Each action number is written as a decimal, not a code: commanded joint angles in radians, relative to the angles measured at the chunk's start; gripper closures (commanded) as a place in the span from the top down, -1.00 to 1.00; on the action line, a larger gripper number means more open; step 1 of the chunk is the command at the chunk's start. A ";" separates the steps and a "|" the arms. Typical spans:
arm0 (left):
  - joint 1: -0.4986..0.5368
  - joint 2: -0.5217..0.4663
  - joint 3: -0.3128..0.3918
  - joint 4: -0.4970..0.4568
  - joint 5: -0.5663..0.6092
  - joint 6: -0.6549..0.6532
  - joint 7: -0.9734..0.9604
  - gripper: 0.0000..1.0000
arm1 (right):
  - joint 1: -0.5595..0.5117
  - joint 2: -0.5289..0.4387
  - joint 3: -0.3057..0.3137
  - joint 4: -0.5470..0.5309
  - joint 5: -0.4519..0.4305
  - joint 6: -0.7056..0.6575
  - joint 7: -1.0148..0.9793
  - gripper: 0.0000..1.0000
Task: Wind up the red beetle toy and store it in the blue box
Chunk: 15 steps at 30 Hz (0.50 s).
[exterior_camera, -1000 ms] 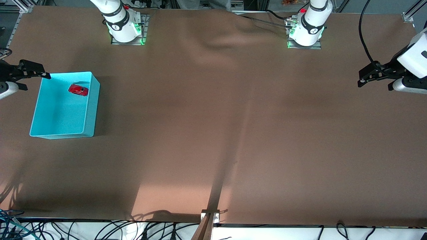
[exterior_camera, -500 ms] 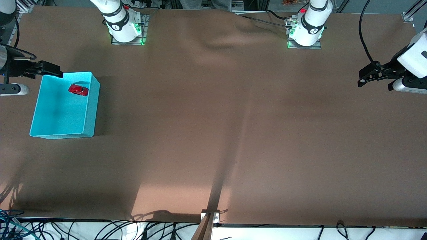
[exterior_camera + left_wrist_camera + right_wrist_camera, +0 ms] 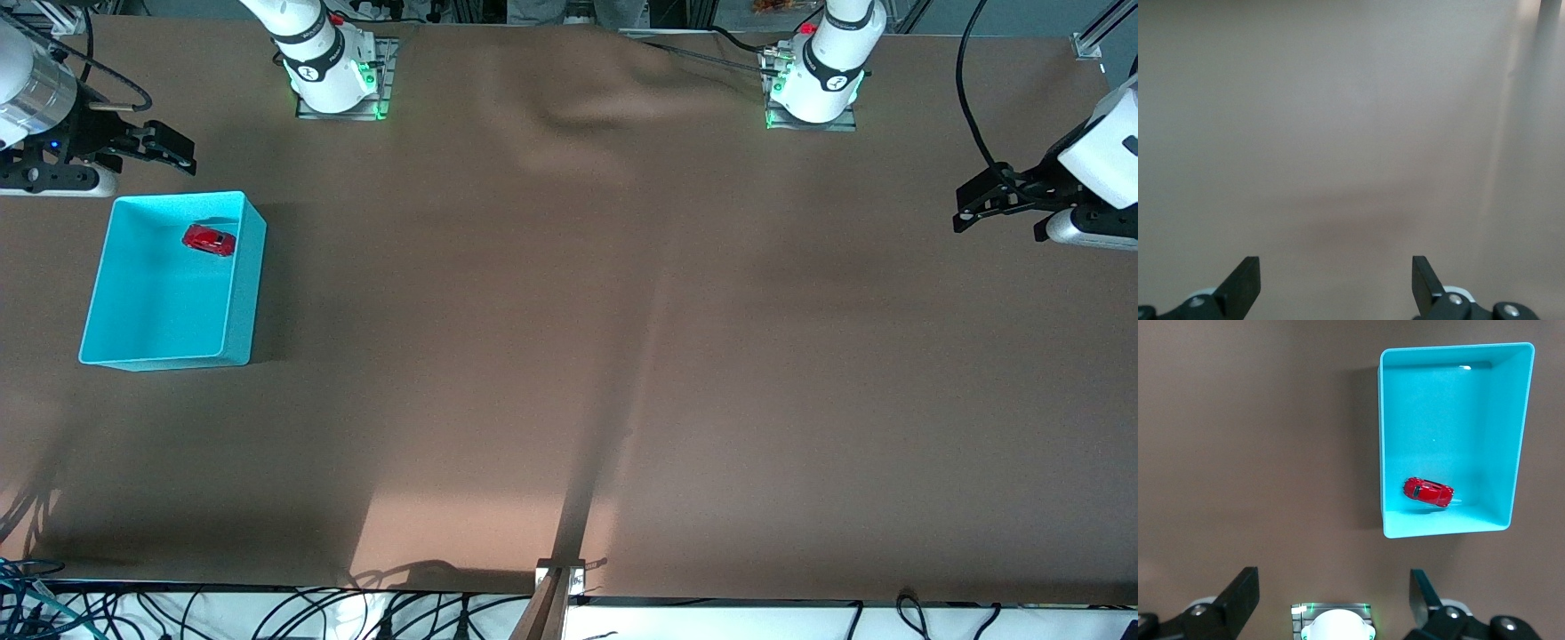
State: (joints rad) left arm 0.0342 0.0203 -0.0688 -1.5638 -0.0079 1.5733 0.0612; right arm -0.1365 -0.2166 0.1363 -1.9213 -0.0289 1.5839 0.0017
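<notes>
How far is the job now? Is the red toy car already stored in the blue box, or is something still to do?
Storing looks done: the red beetle toy lies inside the blue box, near its wall toward the robots' bases. Nothing is in hand: the right gripper is open over bare table beside the box, and the left gripper waits open at its own end. Whether it was wound cannot be seen.

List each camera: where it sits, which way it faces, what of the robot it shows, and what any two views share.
Front view: high across the table, facing both arm bases; shows the blue box holding the red beetle toy, the open right gripper over the table beside the box, and the open left gripper waiting at its end.
Left wrist view: looks down on bare table; its own fingertips show.
Right wrist view: looks down on box and toy; its fingertips show.
Shared: front and right wrist views both show toy inside box.
</notes>
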 commanded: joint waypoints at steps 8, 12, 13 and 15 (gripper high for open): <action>0.003 0.012 -0.005 0.030 0.000 -0.021 -0.011 1.00 | -0.018 0.157 -0.001 0.192 -0.008 0.005 0.000 1.00; 0.003 0.012 -0.005 0.030 0.000 -0.021 -0.011 1.00 | -0.018 0.169 -0.001 0.205 -0.006 0.005 0.000 1.00; 0.003 0.010 -0.005 0.030 0.000 -0.021 -0.011 1.00 | -0.018 0.169 -0.001 0.205 -0.006 0.005 0.000 1.00; 0.003 0.010 -0.005 0.030 0.000 -0.021 -0.011 1.00 | -0.018 0.169 -0.001 0.206 -0.006 0.005 0.001 1.00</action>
State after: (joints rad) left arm 0.0342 0.0203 -0.0688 -1.5638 -0.0079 1.5732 0.0612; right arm -0.1464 -0.0667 0.1288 -1.7547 -0.0289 1.6053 0.0016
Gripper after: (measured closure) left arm 0.000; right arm 0.000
